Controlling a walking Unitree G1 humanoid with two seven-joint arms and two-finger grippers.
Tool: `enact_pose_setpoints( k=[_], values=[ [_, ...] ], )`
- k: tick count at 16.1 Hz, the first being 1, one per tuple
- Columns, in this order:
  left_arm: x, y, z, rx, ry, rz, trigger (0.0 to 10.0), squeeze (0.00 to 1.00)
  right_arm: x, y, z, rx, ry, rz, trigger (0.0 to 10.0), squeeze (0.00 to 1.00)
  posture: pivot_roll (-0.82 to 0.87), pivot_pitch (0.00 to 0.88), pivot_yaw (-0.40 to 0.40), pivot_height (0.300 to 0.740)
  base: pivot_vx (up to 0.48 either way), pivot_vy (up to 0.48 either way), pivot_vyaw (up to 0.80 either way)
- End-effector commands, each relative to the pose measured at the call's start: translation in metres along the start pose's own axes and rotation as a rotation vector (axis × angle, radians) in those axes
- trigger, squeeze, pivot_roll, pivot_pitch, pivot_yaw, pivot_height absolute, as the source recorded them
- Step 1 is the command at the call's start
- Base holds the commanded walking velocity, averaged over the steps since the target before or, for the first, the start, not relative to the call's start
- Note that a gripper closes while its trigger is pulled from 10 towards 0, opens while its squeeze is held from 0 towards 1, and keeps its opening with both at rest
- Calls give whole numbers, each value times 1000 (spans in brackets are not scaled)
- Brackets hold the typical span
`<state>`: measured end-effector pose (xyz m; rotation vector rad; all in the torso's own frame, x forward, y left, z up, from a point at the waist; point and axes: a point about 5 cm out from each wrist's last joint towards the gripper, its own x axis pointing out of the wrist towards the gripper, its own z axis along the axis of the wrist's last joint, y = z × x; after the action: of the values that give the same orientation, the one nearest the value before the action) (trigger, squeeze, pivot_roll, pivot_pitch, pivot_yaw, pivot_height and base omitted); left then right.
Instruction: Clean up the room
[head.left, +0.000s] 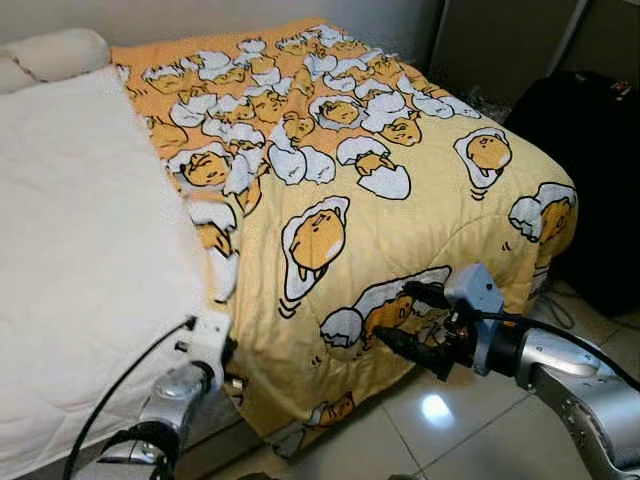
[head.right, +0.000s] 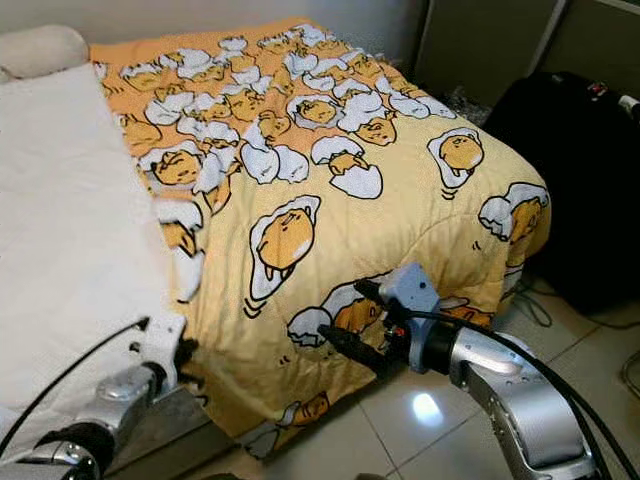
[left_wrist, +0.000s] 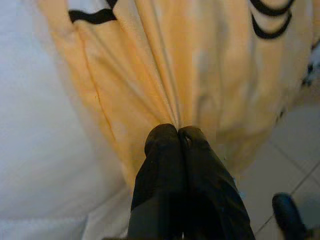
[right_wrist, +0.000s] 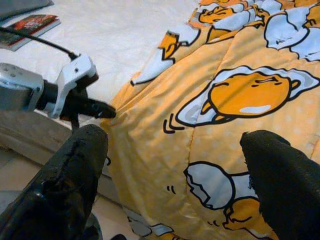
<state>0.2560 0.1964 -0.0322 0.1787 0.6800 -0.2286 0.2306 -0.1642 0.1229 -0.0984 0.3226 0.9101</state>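
Silver forearms fill the bottom of the head camera's view: the left gripper (head.left: 228, 352) reaches to the near edge of the yellow egg-print blanket (head.left: 400, 210), which covers the far and right part of the bed and hangs over the side toward the tiled floor (head.left: 440, 430). White mattress (head.left: 80, 280) lies bare on the robot's left, with a pillow (head.left: 50, 52) at the far corner and a black bag (head.left: 590, 150) beside the bed. The right gripper (head.left: 410, 318) sits just off the draped side of the blanket.

Along the left wrist, the two fingers (left_wrist: 165, 170) are pressed together, pinching a gathered fold of the blanket's edge.

Along the right wrist, the jaws stand spread wide with the hanging cloth between and beyond them, unclamped; a small book (right_wrist: 30, 25) lies on the mattress.

Judging by this, the blanket is being spread. To do it well, the right gripper should close on a generous fold near the hem, then both should pull evenly and low across the bare mattress.
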Motion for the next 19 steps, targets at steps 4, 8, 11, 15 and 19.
enact_pose_setpoints(
  k=[4, 8, 11, 15, 19],
  values=[
    [-1, 0, 0, 16, -9, -15, 0, 0, 2, -1, 0, -10, -12, -10, 10000, 0, -215, 0, 77, 740, 0, 0, 0],
    [-8, 4, -21, 121, 107, -50, 0, 0, 1, 0, -3, -4, -18, -21, 10000, 0, -214, 0, 92, 740, 0, 0, 0],
    [-13, 3, -35, 121, 171, -116, 0, 0, 2, 0, -5, -1, -22, -26, 10000, 0, -210, 0, 102, 740, 0, 0, 0],
    [-9, 15, -4, -14, 4, -67, 10000, 1000, 3, -4, -6, 23, -64, -100, 10000, 0, -211, 0, 133, 740, 0, 0, 0],
    [-21, 48, 43, -135, -343, 135, 10000, 1000, -3, -18, -10, 57, -117, -297, 10000, 0, -177, 0, 124, 740, 0, 0, 0]
  ],
)
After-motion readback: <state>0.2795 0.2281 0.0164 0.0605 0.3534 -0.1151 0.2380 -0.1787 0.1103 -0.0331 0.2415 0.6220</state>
